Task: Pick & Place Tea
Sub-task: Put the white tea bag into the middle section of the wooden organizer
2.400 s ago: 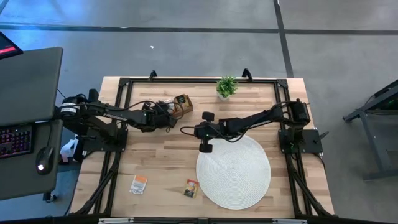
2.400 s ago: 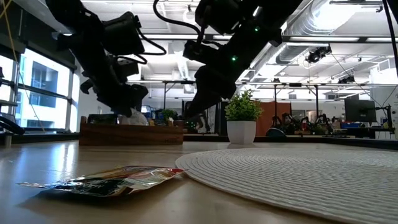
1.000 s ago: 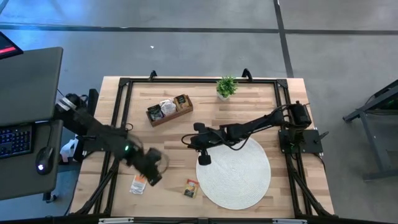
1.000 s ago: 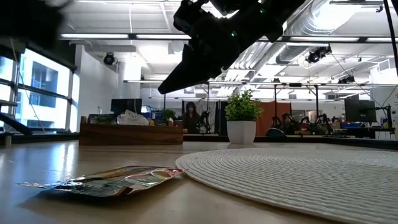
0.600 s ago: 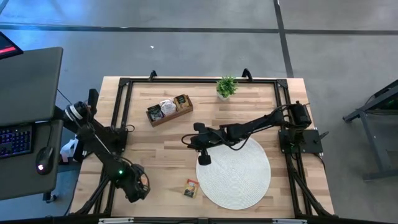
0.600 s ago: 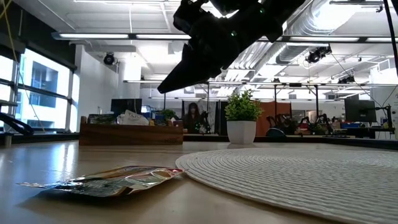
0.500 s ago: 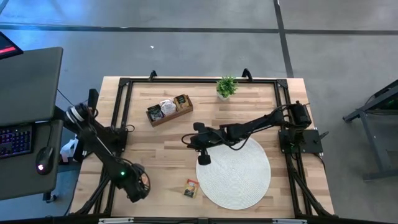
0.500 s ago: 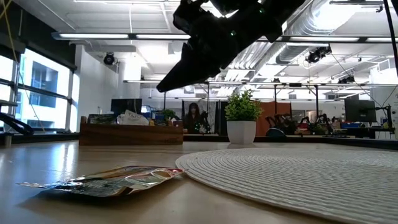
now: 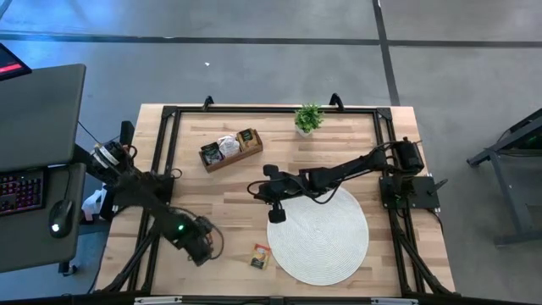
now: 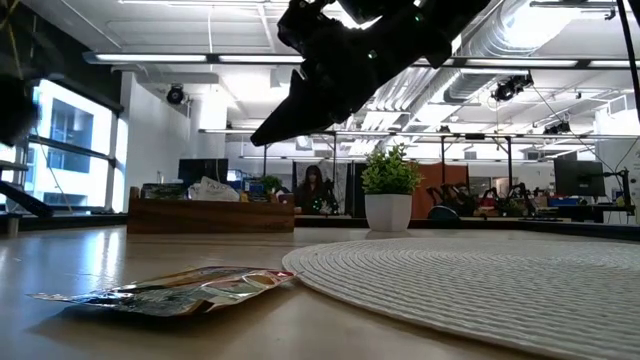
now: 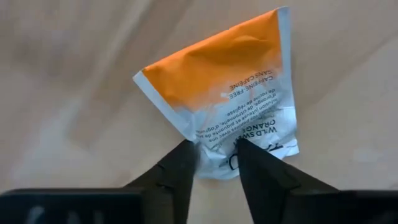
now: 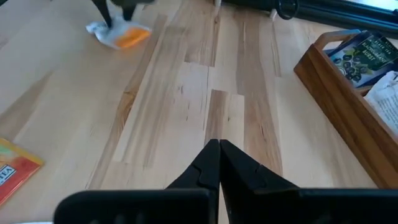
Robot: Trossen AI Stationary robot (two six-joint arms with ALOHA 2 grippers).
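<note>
Item: white-and-orange sachet, pinched at its white edge between the fingers of my left hand, low over the counter, well to the near-left of the wooden tray.
Step, as I judge it: pickup, grip just made.
Next: lift clear, carry to the tray, release into a compartment.
My right hand: closed, empty, waiting near the tray.

1. A white-and-orange tea sachet is hanging crumpled, pinched at its white end between the fingers of the left gripper, just above the table's near-left part.
2. A yellow-brown sachet is lying flat on the wood, just beside the round mat's near-left edge.
</note>
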